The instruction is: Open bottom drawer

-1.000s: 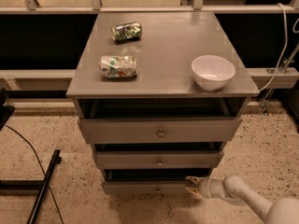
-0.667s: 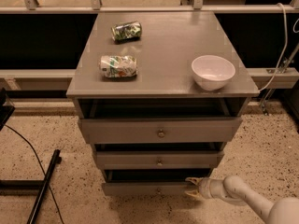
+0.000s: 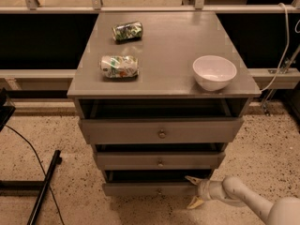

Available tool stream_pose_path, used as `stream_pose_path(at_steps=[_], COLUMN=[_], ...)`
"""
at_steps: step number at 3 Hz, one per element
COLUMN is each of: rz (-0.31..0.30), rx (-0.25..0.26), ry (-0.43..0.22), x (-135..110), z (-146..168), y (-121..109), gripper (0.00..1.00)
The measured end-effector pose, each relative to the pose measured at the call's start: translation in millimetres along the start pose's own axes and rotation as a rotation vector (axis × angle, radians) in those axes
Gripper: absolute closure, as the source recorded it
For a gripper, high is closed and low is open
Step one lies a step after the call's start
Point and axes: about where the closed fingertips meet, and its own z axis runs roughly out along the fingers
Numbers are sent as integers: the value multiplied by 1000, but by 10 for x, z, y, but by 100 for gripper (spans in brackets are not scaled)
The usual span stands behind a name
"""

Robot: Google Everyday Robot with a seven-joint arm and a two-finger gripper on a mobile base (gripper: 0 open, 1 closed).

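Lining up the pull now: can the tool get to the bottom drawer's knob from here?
Probably yes. The tool sits open at the right end of the bottom drawer; nothing lies between it and the knob.

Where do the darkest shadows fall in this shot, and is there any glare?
Camera view: darkest in the gaps above the drawer fronts, including over the bottom drawer; only a mild sheen on the cabinet top; the gripper, at that drawer's right end, is plainly lit.
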Motion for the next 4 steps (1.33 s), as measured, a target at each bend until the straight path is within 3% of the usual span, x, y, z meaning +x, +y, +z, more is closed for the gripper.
stream_pose_path(at_steps=[3,4], rz=[13,60], rx=[-22,-84], ry=[-22,-44], x=[-18,-25], z=[45,159], y=[37,133], gripper=[0,0])
